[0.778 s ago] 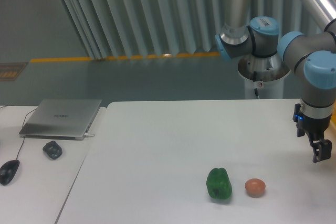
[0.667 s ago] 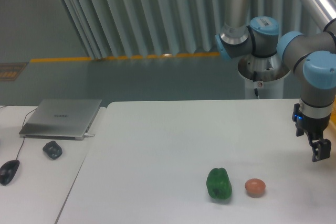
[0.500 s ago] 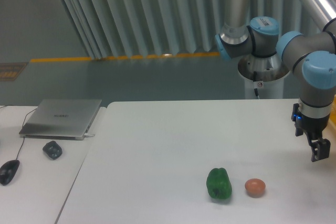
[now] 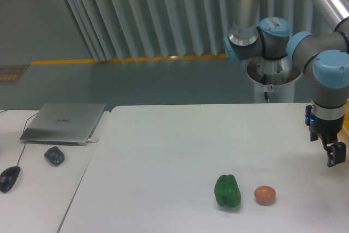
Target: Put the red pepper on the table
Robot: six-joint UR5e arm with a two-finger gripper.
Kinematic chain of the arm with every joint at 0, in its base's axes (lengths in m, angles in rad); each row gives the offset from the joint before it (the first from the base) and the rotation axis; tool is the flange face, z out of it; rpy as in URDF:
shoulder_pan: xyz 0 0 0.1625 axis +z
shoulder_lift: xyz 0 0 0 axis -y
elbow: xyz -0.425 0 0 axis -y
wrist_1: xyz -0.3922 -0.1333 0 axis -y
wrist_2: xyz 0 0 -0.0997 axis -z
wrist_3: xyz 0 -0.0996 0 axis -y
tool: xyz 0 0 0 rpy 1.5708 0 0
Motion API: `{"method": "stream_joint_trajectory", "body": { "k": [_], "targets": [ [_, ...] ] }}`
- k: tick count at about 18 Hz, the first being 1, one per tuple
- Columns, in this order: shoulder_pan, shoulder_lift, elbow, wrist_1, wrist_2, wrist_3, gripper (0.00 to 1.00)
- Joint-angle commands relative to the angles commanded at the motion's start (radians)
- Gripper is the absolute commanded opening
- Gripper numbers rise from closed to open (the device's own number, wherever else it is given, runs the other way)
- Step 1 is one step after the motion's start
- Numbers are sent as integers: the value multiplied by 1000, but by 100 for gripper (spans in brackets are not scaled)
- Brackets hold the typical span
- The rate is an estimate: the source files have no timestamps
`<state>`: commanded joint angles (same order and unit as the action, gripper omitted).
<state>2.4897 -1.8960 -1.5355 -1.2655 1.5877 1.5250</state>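
The red pepper is out of view in this frame. The white table (image 4: 163,151) fills the lower middle and right of the camera view. My gripper (image 4: 335,155) hangs at the far right edge, high above the tabletop and pointing down. Its dark fingers are seen side-on, so I cannot tell whether they are open or shut, and nothing red shows between them. It is well to the right of the other objects on the table.
A green pepper (image 4: 227,191) and a small orange-brown ball (image 4: 265,195) lie near the table's front. On the adjoining desk at left are a laptop (image 4: 64,123), a small dark object (image 4: 54,155) and a mouse (image 4: 10,178). The arm's base stands behind the table.
The gripper has shifted a touch to the right. The green pepper and the ball have not moved.
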Motion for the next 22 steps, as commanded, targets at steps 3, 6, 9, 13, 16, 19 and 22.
{"method": "stream_joint_trajectory", "body": {
  "k": [3, 6, 9, 13, 16, 19, 22],
  "targets": [
    [-8, 5, -47, 109, 12, -77, 100],
    [2, 11, -43, 114, 17, -71, 100],
    [9, 9, -32, 113, 17, -56, 100],
    [50, 9, -17, 114, 18, 110, 100],
    [75, -3, -5, 120, 37, 287, 100],
    [78, -24, 8, 124, 164, 473, 100],
    [94, -46, 23, 129, 178, 535, 100]
  ]
}}
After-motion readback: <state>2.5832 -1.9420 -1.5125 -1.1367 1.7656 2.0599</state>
